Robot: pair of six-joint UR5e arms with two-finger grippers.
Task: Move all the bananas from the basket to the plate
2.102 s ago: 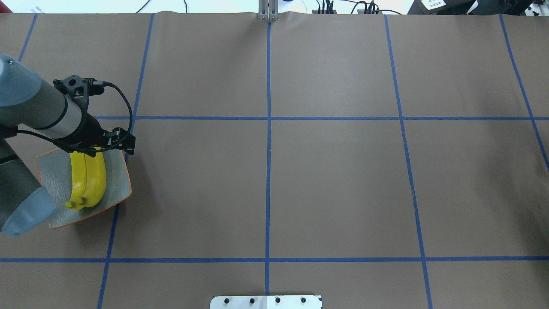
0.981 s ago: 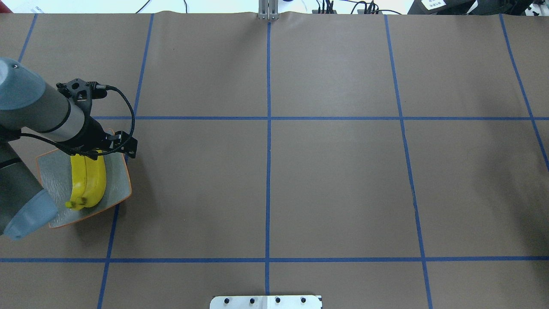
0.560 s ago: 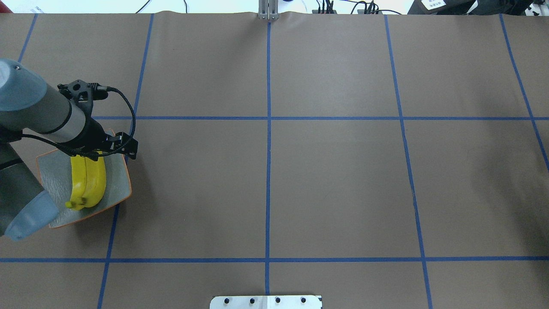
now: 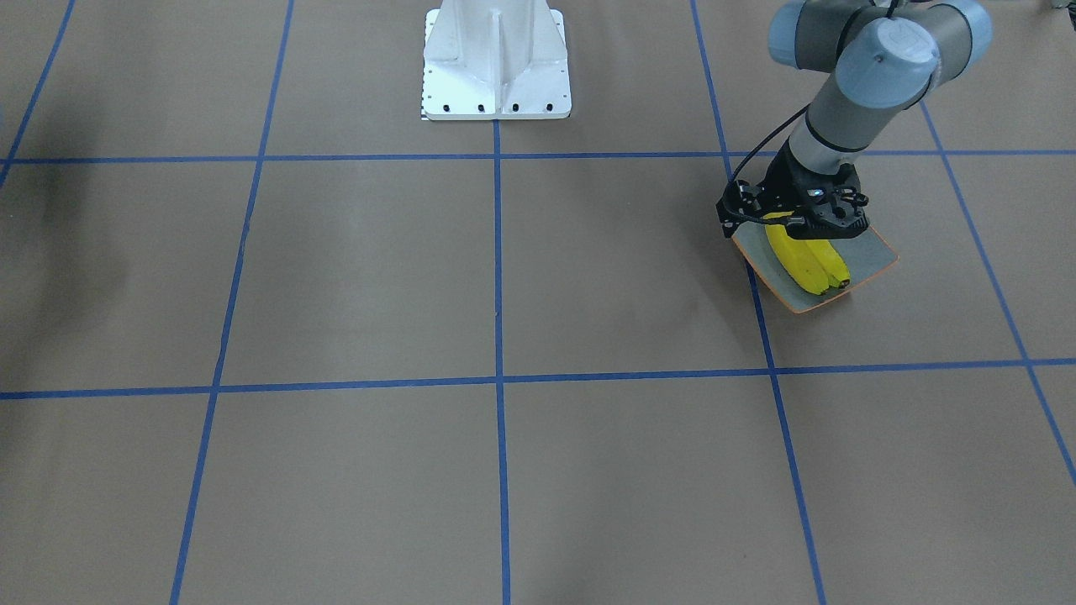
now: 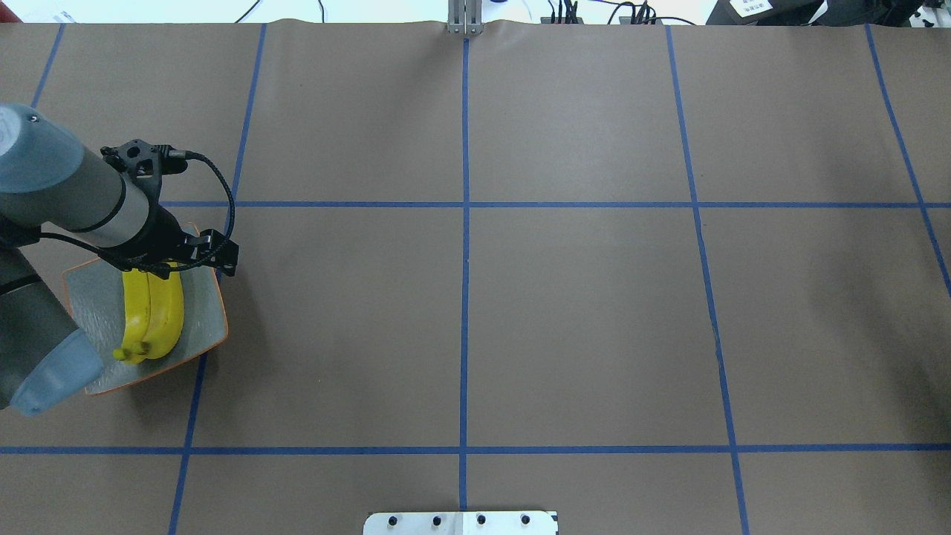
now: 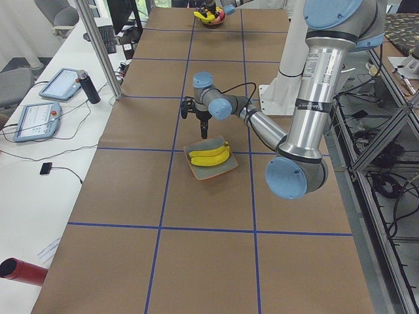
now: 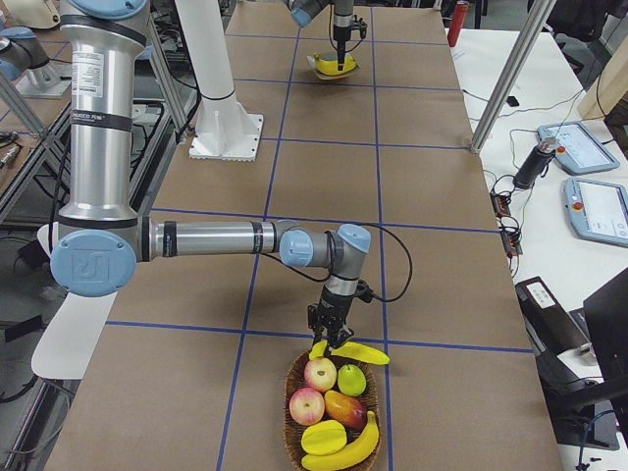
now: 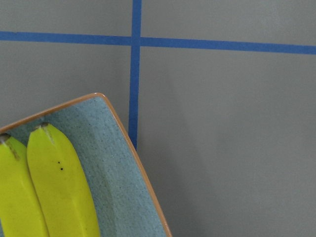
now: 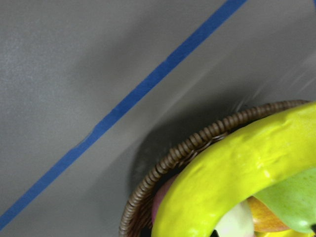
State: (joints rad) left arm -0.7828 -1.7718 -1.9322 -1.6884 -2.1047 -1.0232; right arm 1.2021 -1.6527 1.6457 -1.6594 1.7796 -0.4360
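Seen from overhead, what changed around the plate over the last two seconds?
The left gripper shifted slightly toward the overhead view's lower right, mostly in the first second, and hangs over the plate's far end. Nothing visibly grasped or released. The two bananas and the plate lie as before.

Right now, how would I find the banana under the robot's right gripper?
At the table end on the robot's right stands a brown woven basket of fruit. The banana is at its rim on the arm's side, straight under the right gripper. Its other banana curls along the opposite rim, past the apples.
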